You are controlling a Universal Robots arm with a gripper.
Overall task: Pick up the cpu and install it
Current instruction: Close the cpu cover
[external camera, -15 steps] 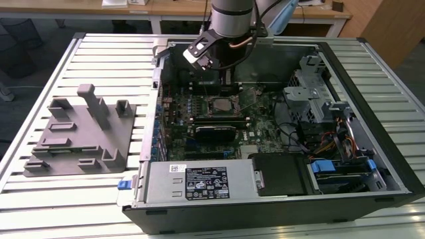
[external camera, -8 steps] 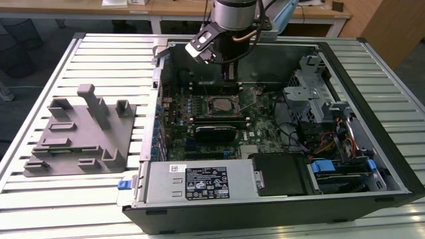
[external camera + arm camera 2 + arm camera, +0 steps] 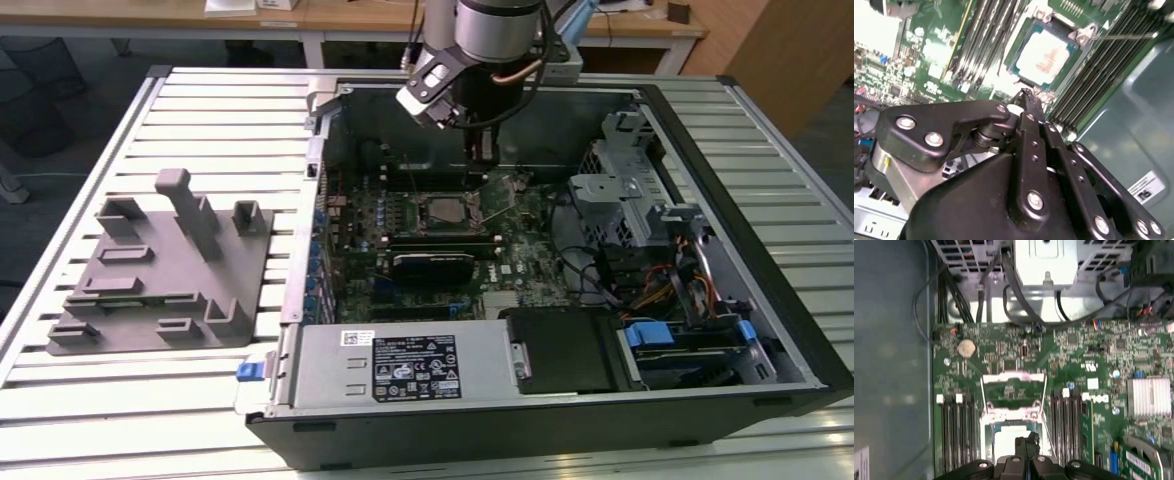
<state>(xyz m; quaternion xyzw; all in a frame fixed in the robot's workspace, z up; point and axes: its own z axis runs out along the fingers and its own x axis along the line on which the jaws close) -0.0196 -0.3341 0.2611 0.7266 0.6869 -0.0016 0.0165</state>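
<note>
The gripper [image 3: 1026,95], fingers [image 3: 1030,117] clenched together on nothing, hangs just beside the cpu [image 3: 1046,56], which lies flat on the green motherboard [image 3: 929,55] inside the open computer case [image 3: 534,440].

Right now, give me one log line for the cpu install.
cpu: lying in socket | gripper: shut, holding nothing, hovering by cpu's edge | site: inside computer case

An open case [image 3: 534,425] lies on a slatted table [image 3: 160,420]. Inside the case is a green motherboard [image 3: 534,250], with a labelled power supply [image 3: 400,365] along the case's near wall. A grey tray [image 3: 147,290] with upright blocks rests beside the case, on the exterior view's left.
</note>
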